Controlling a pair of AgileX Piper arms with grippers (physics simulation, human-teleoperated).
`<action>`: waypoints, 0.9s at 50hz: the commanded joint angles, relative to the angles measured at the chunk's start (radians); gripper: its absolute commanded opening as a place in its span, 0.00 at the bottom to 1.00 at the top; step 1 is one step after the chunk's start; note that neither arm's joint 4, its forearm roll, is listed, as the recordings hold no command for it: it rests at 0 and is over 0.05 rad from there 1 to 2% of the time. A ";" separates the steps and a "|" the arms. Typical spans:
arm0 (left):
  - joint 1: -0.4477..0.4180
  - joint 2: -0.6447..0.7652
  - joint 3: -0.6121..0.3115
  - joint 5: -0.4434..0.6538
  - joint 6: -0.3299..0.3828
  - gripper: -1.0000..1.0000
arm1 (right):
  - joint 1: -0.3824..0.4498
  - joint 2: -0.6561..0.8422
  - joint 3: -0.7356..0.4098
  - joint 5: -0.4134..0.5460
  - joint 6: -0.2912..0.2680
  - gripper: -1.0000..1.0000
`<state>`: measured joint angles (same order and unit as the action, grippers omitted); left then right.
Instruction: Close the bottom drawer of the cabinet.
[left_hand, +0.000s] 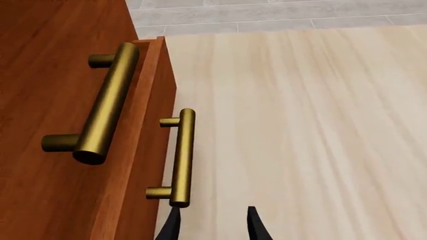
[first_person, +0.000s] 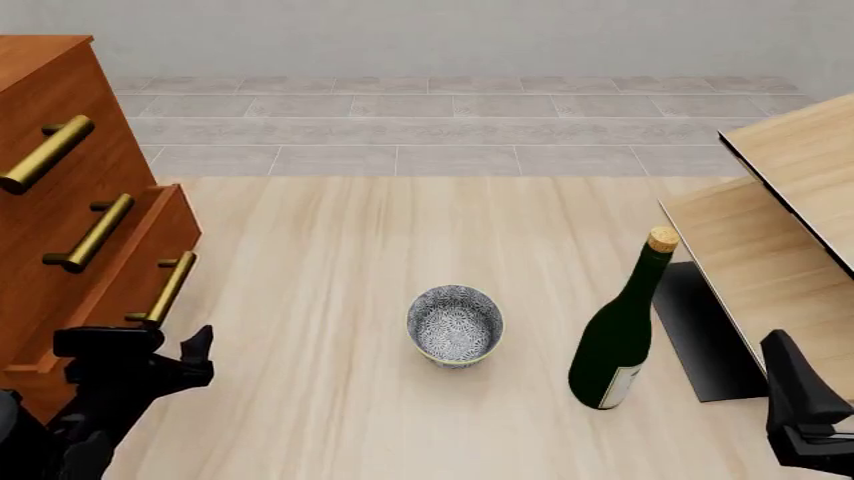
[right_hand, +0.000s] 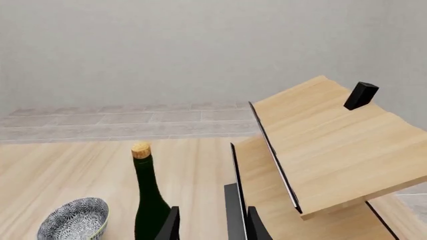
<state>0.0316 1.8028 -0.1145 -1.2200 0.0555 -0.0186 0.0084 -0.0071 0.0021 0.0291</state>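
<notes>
No legible text, brand, number or sign. Bottle (first_person: 617, 340): pale label low on the body, blank as rendered, no characters resolvable. Bowl (first_person: 455, 324): blue-and-white pattern only, no lettering. Cabinet (first_person: 54, 200) and pale wood furniture (first_person: 787, 210): unmarked surfaces.

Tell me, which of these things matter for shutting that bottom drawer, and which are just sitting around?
Part of the job:
- bottom drawer, sticking out from the cabinet
- its brass handle
- left tool, close by the handle, open

Just lying about:
- patterned bowl
- green corked bottle
- pale wooden furniture
- right tool, empty, far from the cabinet
</notes>
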 joint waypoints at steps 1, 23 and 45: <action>0.022 0.011 -0.020 0.000 0.013 1.00 | -0.002 -0.001 0.002 -0.002 0.000 1.00; 0.049 0.010 -0.023 0.000 0.042 1.00 | -0.004 -0.001 0.003 -0.004 0.001 1.00; 0.075 0.026 -0.038 0.000 0.063 1.00 | -0.007 -0.002 0.002 -0.004 0.001 1.00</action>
<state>0.0860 1.8119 -0.1211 -1.2200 0.1056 -0.0238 0.0062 -0.0049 -0.0009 0.0296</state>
